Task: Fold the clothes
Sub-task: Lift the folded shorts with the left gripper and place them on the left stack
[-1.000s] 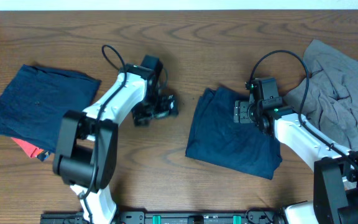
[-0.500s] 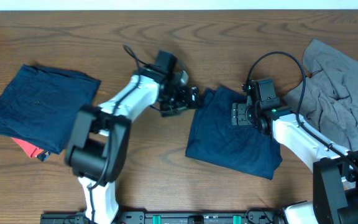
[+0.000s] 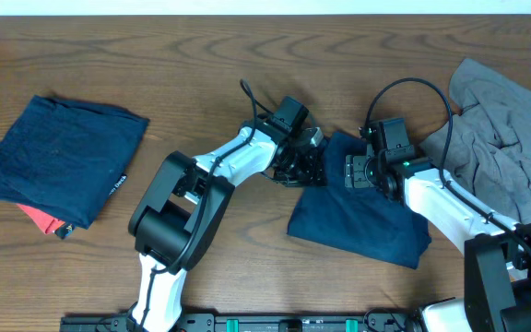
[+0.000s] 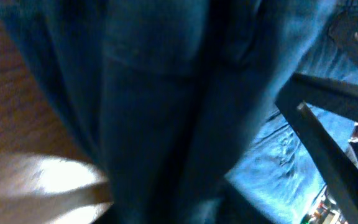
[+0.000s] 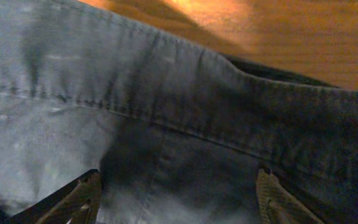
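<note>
A dark navy garment (image 3: 367,217) lies flat in the middle of the table. My left gripper (image 3: 304,169) is at its upper left edge and closing on that edge; navy cloth (image 4: 166,93) fills the left wrist view and hides the fingers. My right gripper (image 3: 353,171) rests over the garment's upper part, open. In the right wrist view its two fingertips (image 5: 91,194) stand wide apart over a seamed band of the cloth (image 5: 166,124). A folded navy garment (image 3: 63,157) lies at the far left. A crumpled light grey garment (image 3: 514,138) lies at the far right.
A red item (image 3: 40,219) sticks out from under the folded navy pile. The brown wooden table (image 3: 247,55) runs back to a pale edge at the far side. Black cables loop above both wrists.
My left arm has swung right across the table to the middle garment and its jaws are closing on the edge. The garment's left edge has shifted slightly right. The right arm has barely moved.
</note>
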You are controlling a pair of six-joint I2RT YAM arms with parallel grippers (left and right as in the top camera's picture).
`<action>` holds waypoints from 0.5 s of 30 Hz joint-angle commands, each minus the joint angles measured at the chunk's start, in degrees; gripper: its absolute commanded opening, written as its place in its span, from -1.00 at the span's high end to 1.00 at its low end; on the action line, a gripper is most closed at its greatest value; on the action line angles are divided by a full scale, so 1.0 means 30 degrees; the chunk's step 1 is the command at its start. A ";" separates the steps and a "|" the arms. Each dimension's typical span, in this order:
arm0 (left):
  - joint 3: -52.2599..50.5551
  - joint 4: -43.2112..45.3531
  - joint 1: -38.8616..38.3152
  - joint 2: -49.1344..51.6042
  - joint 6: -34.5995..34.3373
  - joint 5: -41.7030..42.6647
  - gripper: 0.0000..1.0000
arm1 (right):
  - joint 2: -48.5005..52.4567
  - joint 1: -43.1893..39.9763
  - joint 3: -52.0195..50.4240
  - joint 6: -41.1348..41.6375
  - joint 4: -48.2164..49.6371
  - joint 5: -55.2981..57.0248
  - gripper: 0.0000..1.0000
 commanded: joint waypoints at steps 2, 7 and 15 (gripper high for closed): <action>-0.0138 -0.0022 0.0969 -0.0138 0.0364 -0.0954 0.87 | -0.0109 0.0000 0.0401 -0.0277 -0.0386 -0.0670 -0.59; -0.0117 -0.1443 0.2980 -0.1945 0.1413 -0.4838 0.88 | -0.2127 -0.0656 0.0933 -0.0401 -0.1632 -0.1071 -0.60; 0.1064 -0.5093 0.8779 -0.7934 0.2987 -1.0324 0.87 | -0.5639 -0.1515 0.1013 -0.1268 -0.2652 -0.1071 -0.69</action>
